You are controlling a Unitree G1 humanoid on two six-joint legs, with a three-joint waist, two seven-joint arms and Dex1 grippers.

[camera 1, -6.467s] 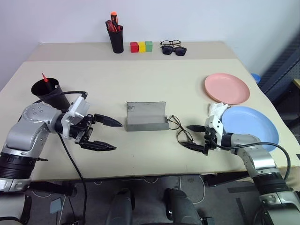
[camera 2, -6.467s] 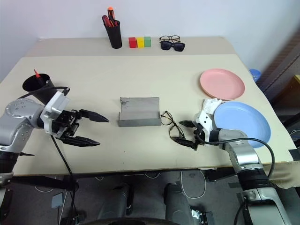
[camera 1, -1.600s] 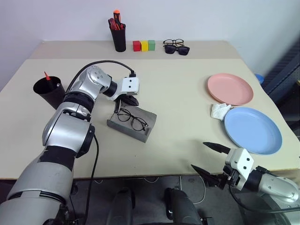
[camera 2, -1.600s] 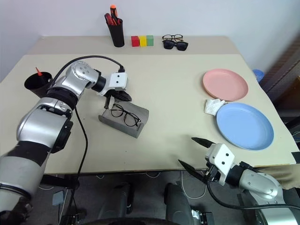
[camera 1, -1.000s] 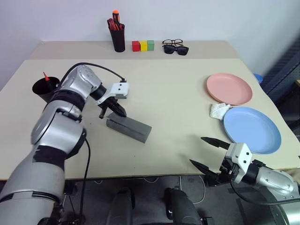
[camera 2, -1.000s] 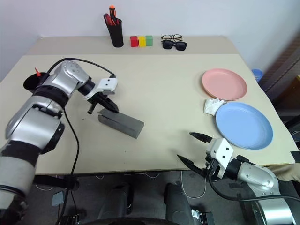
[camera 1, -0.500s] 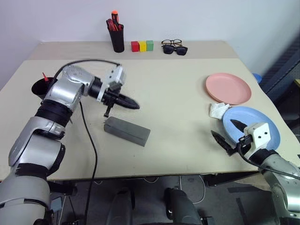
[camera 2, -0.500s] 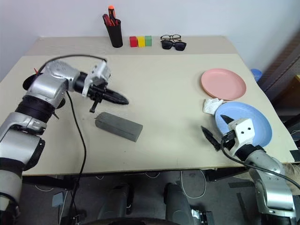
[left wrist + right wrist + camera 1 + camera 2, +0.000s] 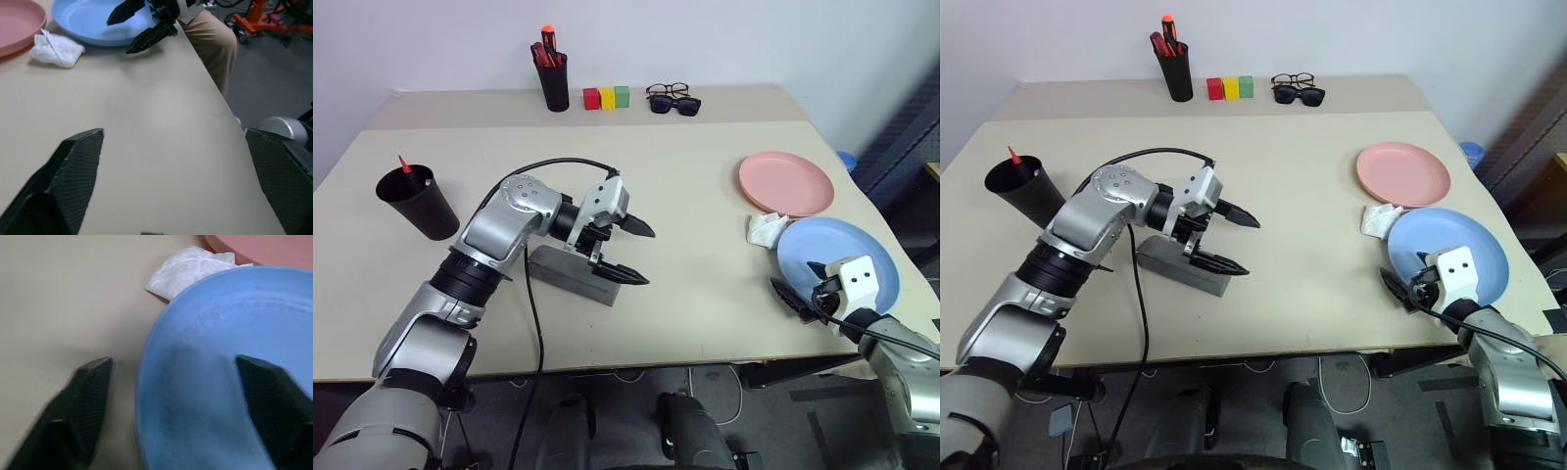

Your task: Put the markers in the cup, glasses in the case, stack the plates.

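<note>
The left hand (image 9: 628, 253) hangs open just above the shut grey case (image 9: 570, 275) mid-table (image 9: 685, 196). The right hand (image 9: 186, 396) is spread, seemingly astride the blue plate's (image 9: 837, 257) near rim; the pink plate (image 9: 786, 182) lies just beyond.

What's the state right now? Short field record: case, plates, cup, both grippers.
case: grey case, lid shut, lying on the table
plates: pink plate and blue plate side by side, not stacked
tissue: white tissue between the plates
cup: black cup at the table's left, red marker sticking out
left gripper: open, above the case's right end
right gripper: open, straddling the blue plate's near rim
</note>
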